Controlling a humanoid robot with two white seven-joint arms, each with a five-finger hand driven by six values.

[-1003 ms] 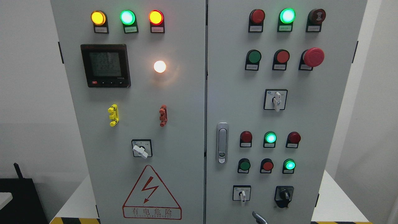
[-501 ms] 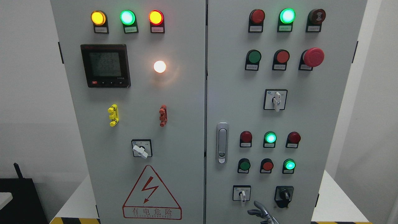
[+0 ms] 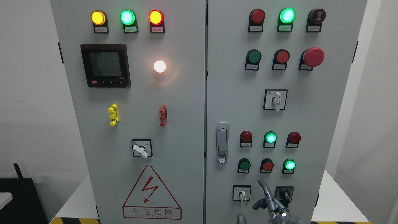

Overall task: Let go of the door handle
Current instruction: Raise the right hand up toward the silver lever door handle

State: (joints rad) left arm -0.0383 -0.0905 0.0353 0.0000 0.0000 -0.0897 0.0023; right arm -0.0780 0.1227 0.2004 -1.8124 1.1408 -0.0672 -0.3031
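Right robot hand (image 3: 270,203), fingers spread, below door handle (image 3: 222,142).

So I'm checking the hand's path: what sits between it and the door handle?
In the head view, the white selector switch and bare panel lie between the right hand and the handle.

At the bottom edge of the frame, right of centre, a metallic hand (image 3: 273,205) shows. It is silver-grey with a polished sheen. Its fingers (image 3: 264,188) are slim, jointed segments with rounded dark-grey tips, and the knuckle area below (partly cut off by the frame edge) looks shinier, almost chrome, with bright reflections. No cables, screws or markings can be made out.
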